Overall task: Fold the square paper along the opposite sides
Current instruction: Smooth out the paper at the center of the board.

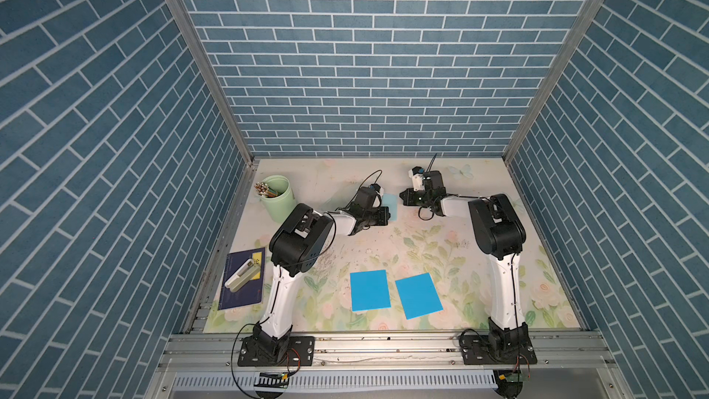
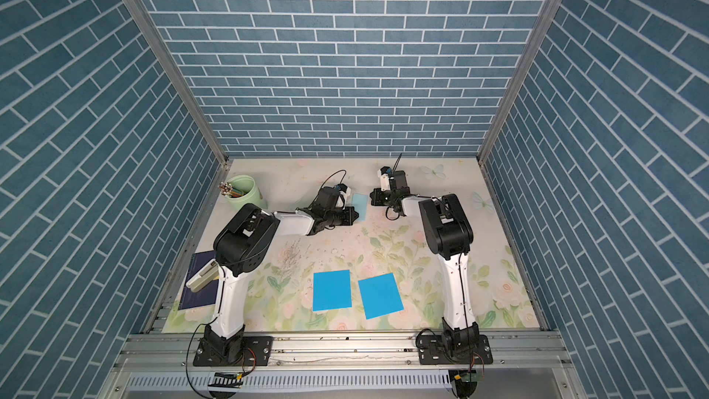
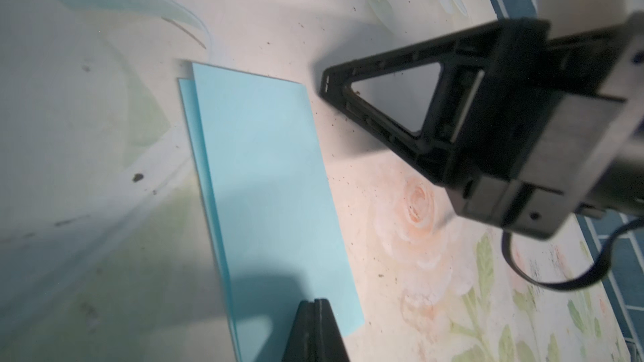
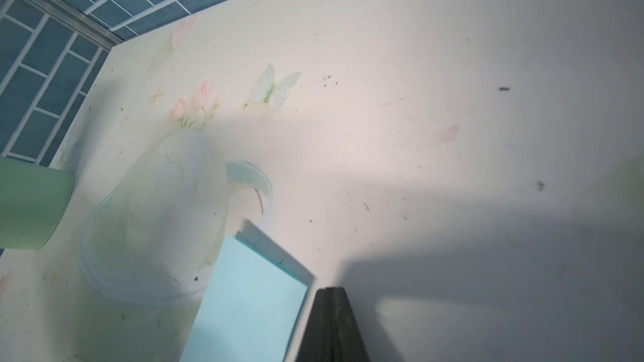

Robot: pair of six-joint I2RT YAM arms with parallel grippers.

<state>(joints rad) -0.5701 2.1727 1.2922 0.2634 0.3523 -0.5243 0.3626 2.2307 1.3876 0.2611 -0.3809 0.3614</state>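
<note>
While both arms reach toward the far edge of the counter [image 1: 326, 186], the pale blue paper [image 1: 390, 200] lies flat there, about midway between the left and right edges. It is folded over on itself. In the left wrist view the paper [image 3: 265, 175] shows two layers, the upper one sitting slightly askew, so a thin strip of the lower one shows along one long side.

The left claw [image 1: 387, 215] has its jaws pressed together with nothing between them. Its tip [image 3: 315, 308] sits over one short end of the paper, though I cannot tell whether it touches. The right claw [image 1: 402, 196] is likewise closed tight and empty, its tip [image 3: 326, 83] just beside the paper's long side, apart from it.

Two bright blue sheets [image 1: 370, 290] [image 1: 418, 295] lie side by side near the front edge. A green cup [image 1: 277, 201] of pencils [image 1: 262, 188] stands by the far left corner. A dark notebook [image 1: 241, 293] lies along the left edge.
</note>
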